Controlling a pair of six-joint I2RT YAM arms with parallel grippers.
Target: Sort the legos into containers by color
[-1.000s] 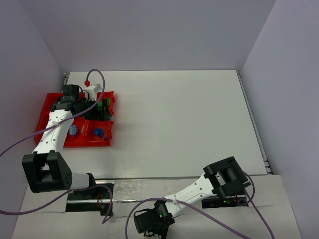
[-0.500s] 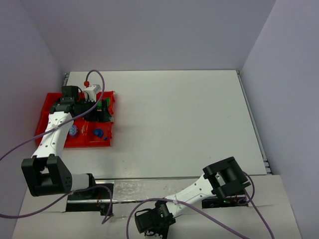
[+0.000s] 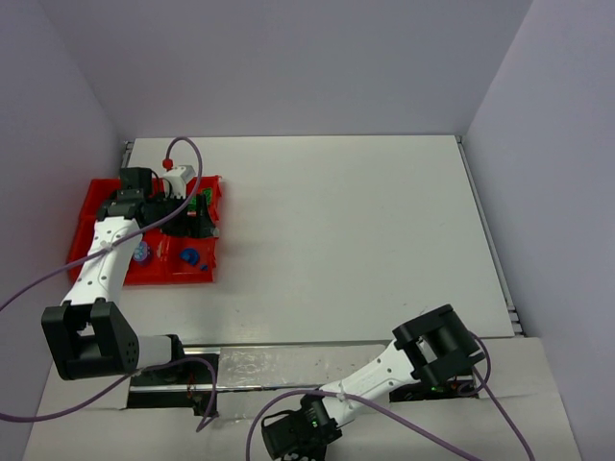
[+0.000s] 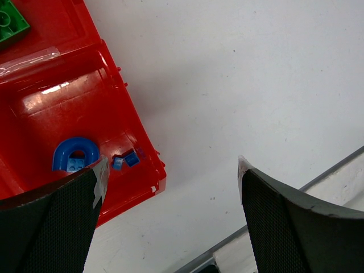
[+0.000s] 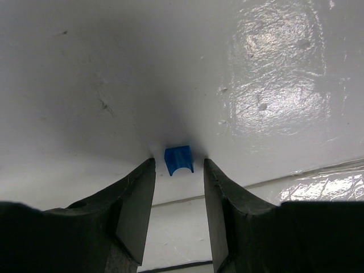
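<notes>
The red containers (image 3: 96,206) sit at the table's left edge. My left gripper (image 4: 170,170) hangs open over their near right corner, holding nothing. Below it, one compartment (image 4: 68,108) holds a blue arch lego (image 4: 75,154) and two tiny blue bits (image 4: 126,161). A green lego (image 4: 10,20) lies in the compartment beyond. My right gripper (image 5: 178,165) points down at the near ledge. It straddles a small blue lego (image 5: 178,160), with a gap on each side. In the top view this lego is hidden under the right wrist (image 3: 293,440).
A purple cable (image 3: 183,144) loops over the containers from the left arm. Another cable trails around the right arm near the metal strip (image 3: 269,370) at the table's front edge. Grey walls close in the table on three sides.
The right wrist has shifted only slightly at the bottom of the top view. The left arm has barely shifted over the containers.
</notes>
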